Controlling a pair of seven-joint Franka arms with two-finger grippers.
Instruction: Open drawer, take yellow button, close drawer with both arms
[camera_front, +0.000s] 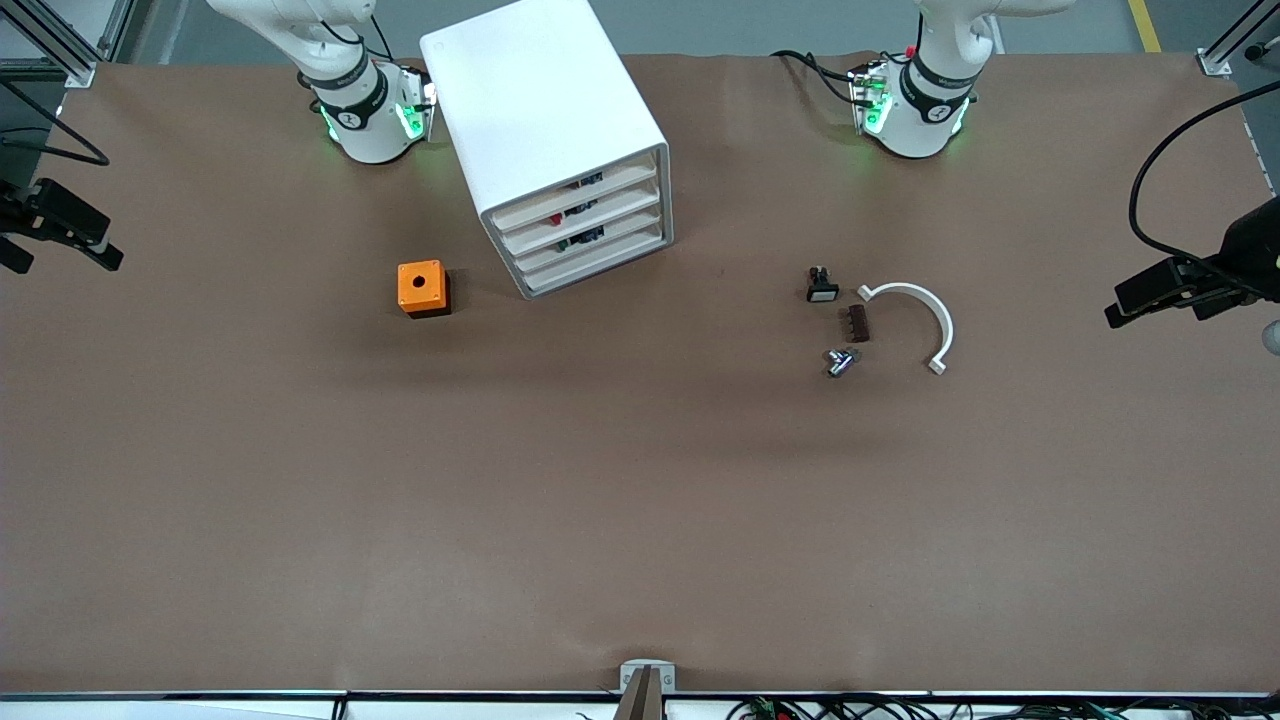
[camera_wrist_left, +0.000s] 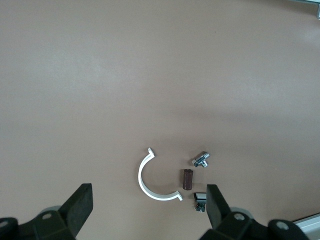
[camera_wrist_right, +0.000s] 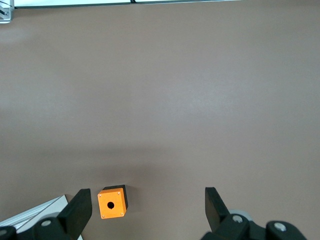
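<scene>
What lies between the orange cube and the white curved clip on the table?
In the front view, the cabinet's drawer end sits between the orange cube and white curved clip.

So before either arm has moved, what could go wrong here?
1. The cabinet stands askew with all three drawers shut; a one-armed pull on the top drawer may drag it.
2. The button is not visible, so the pick starts blind.
3. Both open grippers, left and right, hang high, far from the cabinet.

White cabinet (camera_front: 545, 120), orange cube (camera_front: 421, 286), white arc (camera_front: 915, 318), perhaps dark-brown block (camera_front: 856, 323), brown table (camera_front: 640, 500).
</scene>
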